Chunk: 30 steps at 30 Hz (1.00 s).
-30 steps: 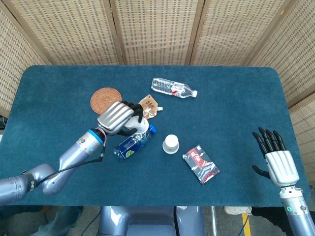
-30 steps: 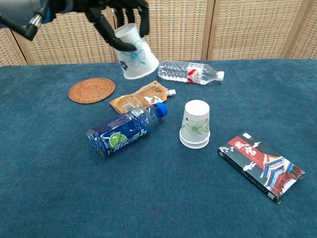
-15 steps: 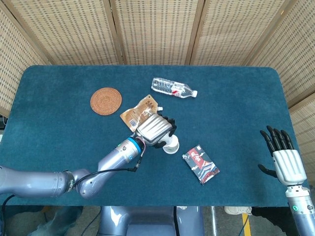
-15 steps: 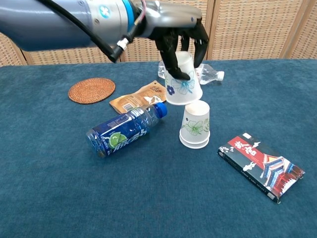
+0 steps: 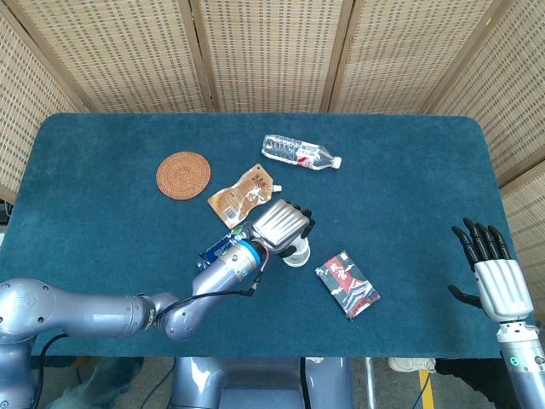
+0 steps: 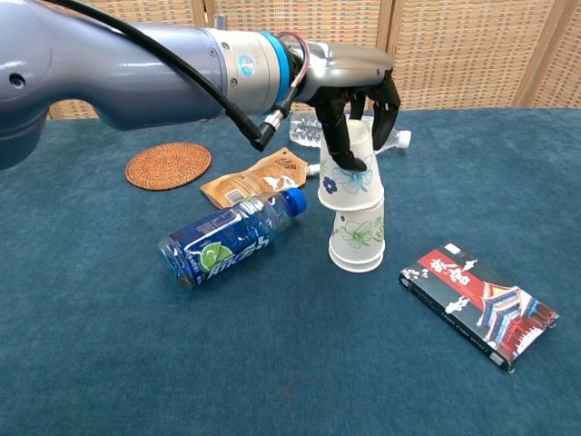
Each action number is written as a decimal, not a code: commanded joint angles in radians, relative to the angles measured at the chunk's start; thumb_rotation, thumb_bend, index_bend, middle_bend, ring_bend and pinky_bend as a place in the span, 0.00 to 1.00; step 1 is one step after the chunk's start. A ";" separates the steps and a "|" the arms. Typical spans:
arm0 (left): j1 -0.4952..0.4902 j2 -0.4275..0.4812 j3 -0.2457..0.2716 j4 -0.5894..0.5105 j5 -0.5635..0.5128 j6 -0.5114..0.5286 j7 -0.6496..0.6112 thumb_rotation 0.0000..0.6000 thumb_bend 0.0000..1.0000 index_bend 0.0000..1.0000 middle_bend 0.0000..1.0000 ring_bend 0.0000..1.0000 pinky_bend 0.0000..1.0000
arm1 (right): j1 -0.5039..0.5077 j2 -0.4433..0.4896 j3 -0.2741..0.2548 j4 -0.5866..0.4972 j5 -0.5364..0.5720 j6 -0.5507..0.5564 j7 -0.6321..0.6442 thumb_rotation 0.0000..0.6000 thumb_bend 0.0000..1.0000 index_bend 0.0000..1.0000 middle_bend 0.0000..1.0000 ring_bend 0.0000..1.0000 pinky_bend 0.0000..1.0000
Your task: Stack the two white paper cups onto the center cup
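Observation:
An upside-down white paper cup with a green print, the center cup [image 6: 358, 238], stands mid-table. Over its top sits a second inverted white cup with blue flowers [image 6: 350, 180], gripped from above by my left hand [image 6: 356, 98]. In the head view the left hand [image 5: 280, 227] covers both cups, with only a sliver of the cup rim [image 5: 296, 258] showing. My right hand [image 5: 494, 274] hangs open at the table's right edge, holding nothing. It does not show in the chest view.
A blue drink bottle [image 6: 232, 238] lies left of the cups, a brown pouch [image 6: 257, 178] and a woven coaster [image 6: 168, 165] behind it. A clear water bottle [image 5: 300, 154] lies at the back. A red and black packet [image 6: 478, 303] lies right of the cups.
My left hand carried the blue-flowered cup from above the coaster side rightward and down onto the center cup. The right hand drifted slightly right in the head view.

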State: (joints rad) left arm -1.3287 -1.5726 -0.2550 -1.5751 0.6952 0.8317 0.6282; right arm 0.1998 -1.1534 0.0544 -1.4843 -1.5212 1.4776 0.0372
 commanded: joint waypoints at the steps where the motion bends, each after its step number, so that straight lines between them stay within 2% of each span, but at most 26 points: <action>1: -0.008 -0.006 0.005 0.008 -0.001 -0.013 -0.011 1.00 0.22 0.47 0.28 0.35 0.40 | -0.001 0.001 0.002 -0.001 -0.002 0.000 0.001 1.00 0.00 0.10 0.00 0.00 0.00; 3: -0.010 -0.014 0.011 0.016 0.019 -0.015 -0.018 1.00 0.09 0.43 0.23 0.30 0.37 | -0.003 0.002 0.001 -0.002 -0.005 -0.002 0.001 1.00 0.00 0.10 0.00 0.00 0.00; 5: -0.009 -0.021 0.018 0.022 0.037 -0.015 -0.025 1.00 0.02 0.35 0.18 0.24 0.33 | -0.003 0.002 0.000 -0.001 -0.009 -0.005 -0.002 1.00 0.00 0.10 0.00 0.00 0.00; 8: -0.006 -0.026 0.020 0.026 0.058 -0.021 -0.048 1.00 0.00 0.16 0.05 0.11 0.25 | -0.003 0.001 0.000 -0.003 -0.014 -0.006 -0.004 1.00 0.00 0.10 0.00 0.00 0.00; 11: -0.004 -0.018 0.022 0.020 0.057 -0.023 -0.056 1.00 0.00 0.02 0.00 0.02 0.19 | -0.004 0.001 0.000 -0.002 -0.016 -0.007 -0.005 1.00 0.00 0.10 0.00 0.00 0.00; 14: 0.010 0.000 0.019 0.004 0.088 -0.002 -0.073 1.00 0.00 0.00 0.00 0.00 0.15 | -0.004 0.000 0.001 -0.001 -0.017 -0.012 -0.005 1.00 0.00 0.10 0.00 0.00 0.00; 19: 0.061 0.066 0.030 -0.048 0.117 0.053 -0.096 1.00 0.00 0.00 0.00 0.00 0.02 | -0.004 -0.002 -0.001 -0.002 -0.024 -0.016 -0.009 1.00 0.00 0.10 0.00 0.00 0.00; 22: 0.147 0.169 0.089 -0.135 0.103 0.155 -0.063 1.00 0.00 0.00 0.00 0.00 0.00 | -0.006 -0.004 -0.004 -0.005 -0.030 -0.016 -0.015 1.00 0.00 0.10 0.00 0.00 0.00; 25: 0.239 0.233 0.143 -0.210 0.148 0.287 -0.048 1.00 0.00 0.00 0.00 0.00 0.00 | -0.007 -0.008 -0.006 -0.005 -0.034 -0.017 -0.022 1.00 0.00 0.10 0.00 0.00 0.00; 30: 0.451 0.299 0.240 -0.252 0.279 0.510 -0.179 1.00 0.00 0.00 0.00 0.00 0.00 | -0.009 -0.017 -0.006 -0.003 -0.032 -0.020 -0.041 1.00 0.00 0.10 0.00 0.00 0.00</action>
State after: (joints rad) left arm -1.0157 -1.3403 -0.0949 -1.7773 0.8868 1.2069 0.5291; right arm 0.1914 -1.1686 0.0481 -1.4879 -1.5542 1.4583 -0.0014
